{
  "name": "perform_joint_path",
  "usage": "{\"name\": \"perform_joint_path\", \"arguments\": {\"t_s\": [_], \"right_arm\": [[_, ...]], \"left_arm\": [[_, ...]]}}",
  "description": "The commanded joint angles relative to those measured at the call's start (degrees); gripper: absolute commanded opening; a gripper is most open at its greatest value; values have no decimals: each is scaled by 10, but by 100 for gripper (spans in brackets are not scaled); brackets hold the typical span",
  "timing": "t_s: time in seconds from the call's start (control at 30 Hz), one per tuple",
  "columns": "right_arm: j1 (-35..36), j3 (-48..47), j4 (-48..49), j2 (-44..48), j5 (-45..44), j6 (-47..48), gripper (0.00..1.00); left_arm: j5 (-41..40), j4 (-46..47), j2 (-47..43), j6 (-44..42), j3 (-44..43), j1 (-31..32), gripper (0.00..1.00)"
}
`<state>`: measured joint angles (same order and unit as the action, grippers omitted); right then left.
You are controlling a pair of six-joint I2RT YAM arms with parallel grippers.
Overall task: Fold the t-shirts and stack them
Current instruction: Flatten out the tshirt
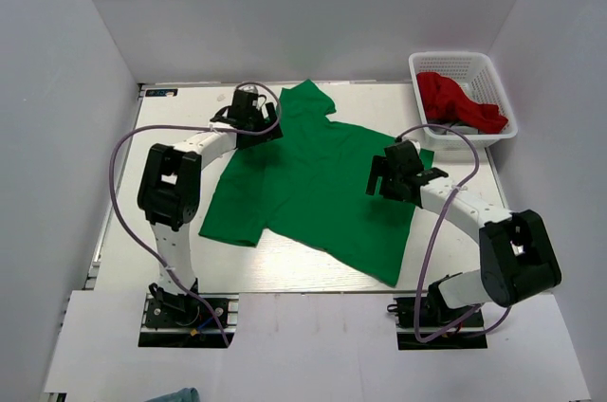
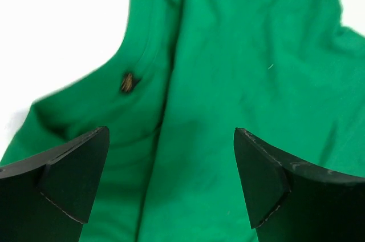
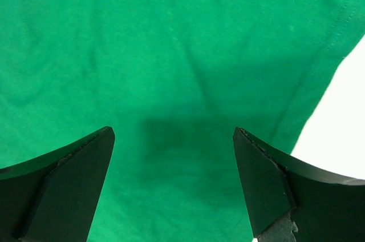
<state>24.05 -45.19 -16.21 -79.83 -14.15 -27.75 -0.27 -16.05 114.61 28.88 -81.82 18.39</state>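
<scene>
One green t-shirt (image 1: 313, 184), one red t-shirt (image 1: 455, 99) (in basket (image 1: 451, 55)); left gripper (image 2: 171, 132), right gripper (image 3: 174, 131) agape.

Shows one solid bright green, unpatterned, across the green t-shirt (image 1: 313, 184) — broken only by a tiny brownish-gold speck (image 2: 127, 82) in the left wrist view and a darker green shadow (image 3: 171, 139) in the right wrist view. Gives plain deep red to the red t-shirt (image 1: 460, 99), set against the white lattice of the basket (image 1: 503, 80) with a sliver of grey (image 1: 467, 123) beneath. Puts matte black on the fingers (image 2: 68, 179) of the left gripper (image 2: 171, 130) and the right gripper (image 3: 173, 130), black joints and white links on the arms (image 1: 171, 189), pale purple on the looping cables (image 1: 113, 170), white on the table (image 1: 285, 264).
</scene>
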Motion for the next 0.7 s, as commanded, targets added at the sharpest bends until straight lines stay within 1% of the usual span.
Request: {"name": "perform_joint_path", "arguments": {"t_s": [0.0, 0.1, 0.2, 0.3, 0.4, 0.5, 0.53, 0.6, 0.63, 0.67], "right_arm": [[-11, 5, 21, -8, -22, -6, 90], [-18, 1, 23, -29, -12, -4, 90], [-23, -9, 26, -50, -10, -6, 90], [-30, -11, 31, -66, -1, -7, 90], [-39, -11, 38, -79, 16, -8, 90], [-45, -17, 35, -94, 15, -5, 90], [-47, -23, 35, -102, 16, -3, 90], [-49, -32, 33, -125, 26, 6, 90], [-49, -55, 29, -134, 22, 4, 90], [-45, -64, 18, -144, 16, 14, 90]], "left_arm": [[30, 51, -6, -7, -33, -5, 100], [48, 77, 18, 5, -33, -11, 100], [55, 77, 47, 5, -61, -11, 100], [84, 70, 83, 5, -87, -11, 100], [78, 57, 106, 10, -100, -11, 100], [36, 21, 120, 23, -100, -11, 100], [-7, 10, 120, 28, -100, -11, 100], [-63, -35, 113, 56, -90, -16, 100], [-114, -53, 113, 64, -90, -21, 100], [-133, -86, 107, 84, -90, -28, 100]]}}
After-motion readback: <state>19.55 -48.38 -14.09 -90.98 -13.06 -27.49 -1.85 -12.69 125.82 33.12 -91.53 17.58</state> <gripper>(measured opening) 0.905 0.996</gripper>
